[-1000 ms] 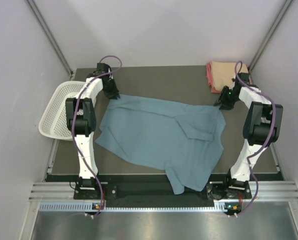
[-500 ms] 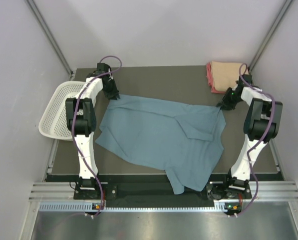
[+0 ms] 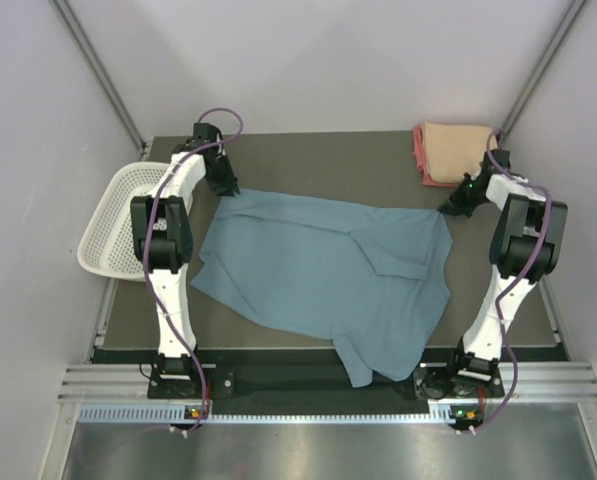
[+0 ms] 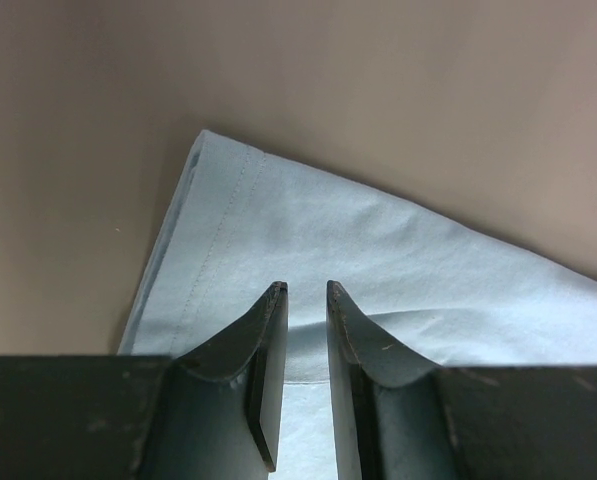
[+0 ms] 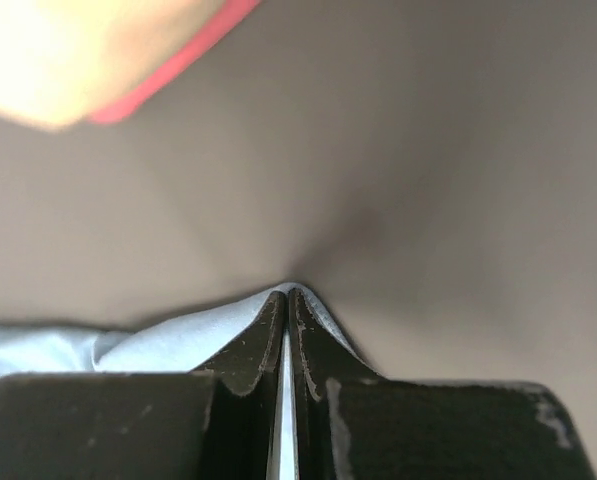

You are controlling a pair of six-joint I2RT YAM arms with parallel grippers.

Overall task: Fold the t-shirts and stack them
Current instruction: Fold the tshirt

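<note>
The large blue-grey t-shirt (image 3: 328, 270) lies spread out on the dark table (image 3: 328, 165). My left gripper (image 3: 228, 190) sits on its far left corner; in the left wrist view the gripper (image 4: 306, 290) is open by a narrow gap, with a low ridge of the shirt (image 4: 378, 250) between its fingers. My right gripper (image 3: 446, 208) is at the shirt's far right corner. In the right wrist view that gripper (image 5: 288, 292) is shut on a pinched peak of the blue cloth (image 5: 178, 345). A folded peach t-shirt (image 3: 450, 142) lies on a pink-red one (image 3: 419, 150) at the far right corner.
A white mesh basket (image 3: 113, 220) hangs off the table's left edge. The folded stack (image 5: 78, 50) shows blurred at the upper left of the right wrist view, close behind my right gripper. Grey walls close in both sides.
My right gripper slid outward to the shirt's far right corner and shut on the cloth. The left gripper stayed where it was.
</note>
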